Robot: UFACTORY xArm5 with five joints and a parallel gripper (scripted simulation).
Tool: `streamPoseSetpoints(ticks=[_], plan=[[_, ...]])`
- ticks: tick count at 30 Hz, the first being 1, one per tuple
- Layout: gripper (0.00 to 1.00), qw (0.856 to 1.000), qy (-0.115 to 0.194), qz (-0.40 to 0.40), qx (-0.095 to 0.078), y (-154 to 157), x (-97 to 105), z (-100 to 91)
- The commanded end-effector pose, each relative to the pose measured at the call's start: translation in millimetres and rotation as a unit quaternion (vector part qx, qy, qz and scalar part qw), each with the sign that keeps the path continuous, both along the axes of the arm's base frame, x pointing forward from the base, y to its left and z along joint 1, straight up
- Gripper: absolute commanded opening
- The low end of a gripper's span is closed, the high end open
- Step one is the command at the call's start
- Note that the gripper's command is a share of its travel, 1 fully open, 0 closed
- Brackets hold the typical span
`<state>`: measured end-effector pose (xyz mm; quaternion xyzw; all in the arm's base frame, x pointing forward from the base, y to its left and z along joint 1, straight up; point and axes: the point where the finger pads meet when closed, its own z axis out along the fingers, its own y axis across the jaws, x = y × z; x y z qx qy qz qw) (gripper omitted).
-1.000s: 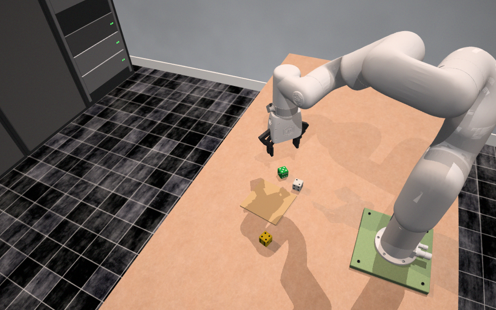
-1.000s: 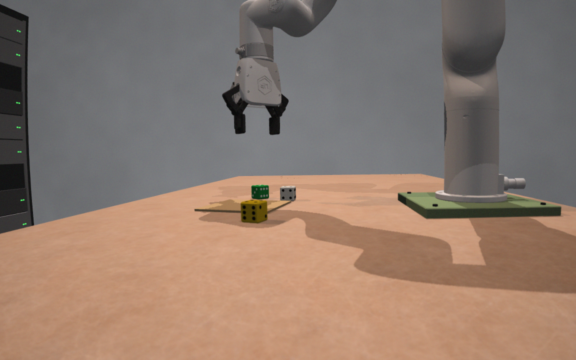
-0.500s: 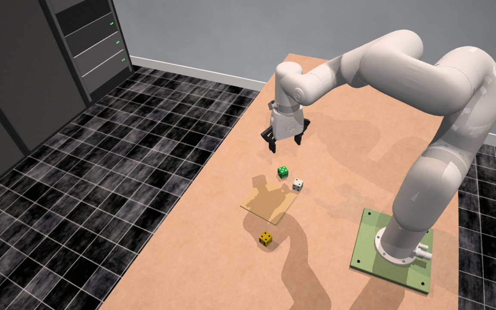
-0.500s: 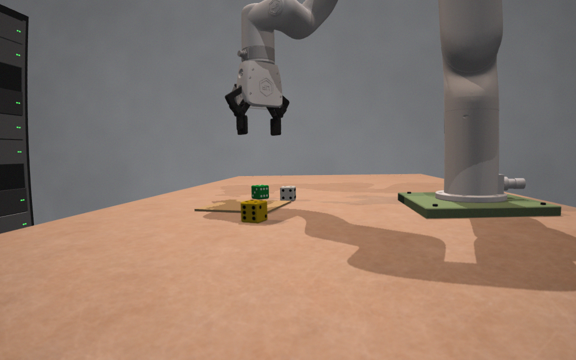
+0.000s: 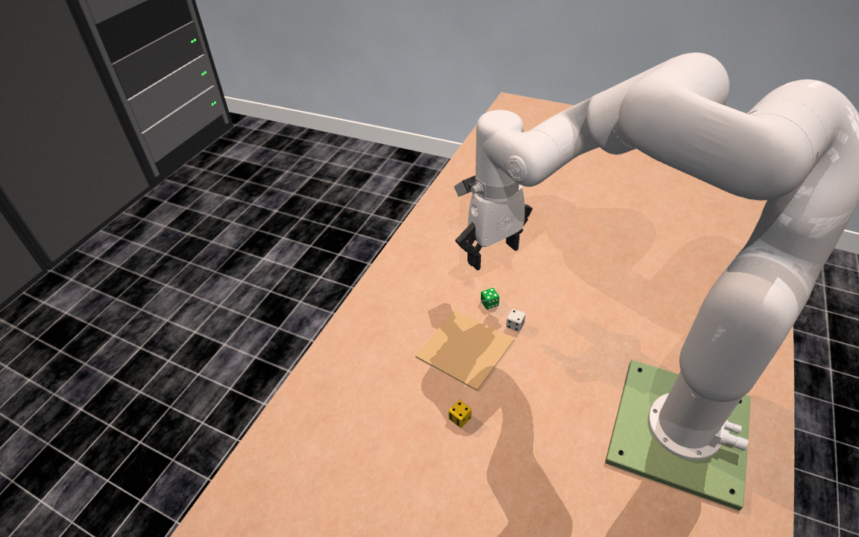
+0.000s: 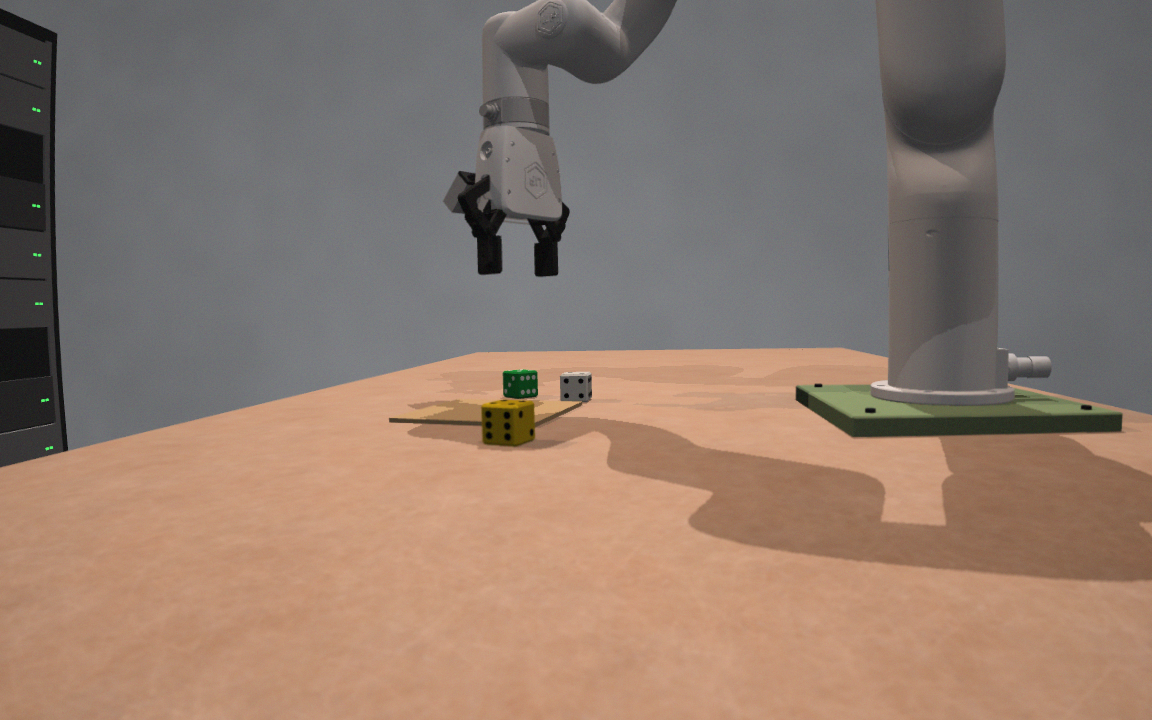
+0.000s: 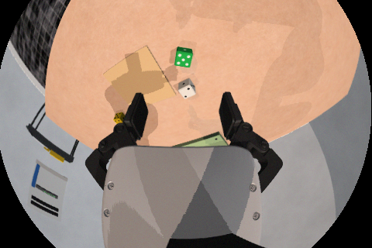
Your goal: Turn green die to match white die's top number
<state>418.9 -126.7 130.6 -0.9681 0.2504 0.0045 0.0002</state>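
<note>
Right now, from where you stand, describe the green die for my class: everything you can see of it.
The green die is a glossy, plastic-looking cube with white pips and slightly rounded edges. Five pips show on top. It lies flat on the table, off the tan mat and near the white die, without touching either. Nothing grips it.
</note>
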Motion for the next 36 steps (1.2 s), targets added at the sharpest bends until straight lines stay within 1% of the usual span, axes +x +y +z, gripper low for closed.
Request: streamPoseSetpoints(ticks=[1, 3, 4, 5, 10, 17, 19, 21, 23, 28, 29, 31, 32, 33, 34, 36], plan=[[1.0, 0.997, -0.003, 0.074, 0.0, 0, 2, -2.6], [1.0, 0.997, -0.003, 0.08, 0.0, 0, 2, -3.0], [1.0, 0.993, -0.003, 0.116, 0.0, 0, 2, -5.1], [1.0, 0.991, -0.003, 0.133, 0.0, 0, 2, -6.2], [1.0, 0.981, -0.003, 0.192, 0.0, 0, 2, -9.7], [1.0, 0.958, -0.003, 0.286, 0.001, 0, 2, -15.5], [1.0, 0.958, -0.003, 0.286, 0.001, 0, 2, -15.5], [1.0, 0.942, -0.003, 0.336, 0.001, 0, 2, -18.5], [1.0, 0.936, -0.003, 0.352, 0.002, 0, 2, -19.6], [1.0, 0.908, -0.003, 0.418, 0.002, 0, 2, -23.8], [1.0, 0.905, -0.003, 0.426, 0.002, 0, 2, -24.3], [1.0, 0.891, -0.003, 0.454, 0.002, 0, 2, -26.2], [1.0, 0.888, -0.003, 0.46, 0.002, 0, 2, -26.6], [1.0, 0.878, -0.003, 0.478, 0.002, 0, 2, -27.8], [1.0, 0.872, -0.003, 0.49, 0.002, 0, 2, -28.5], [1.0, 0.872, -0.003, 0.49, 0.002, 0, 2, -28.5]])
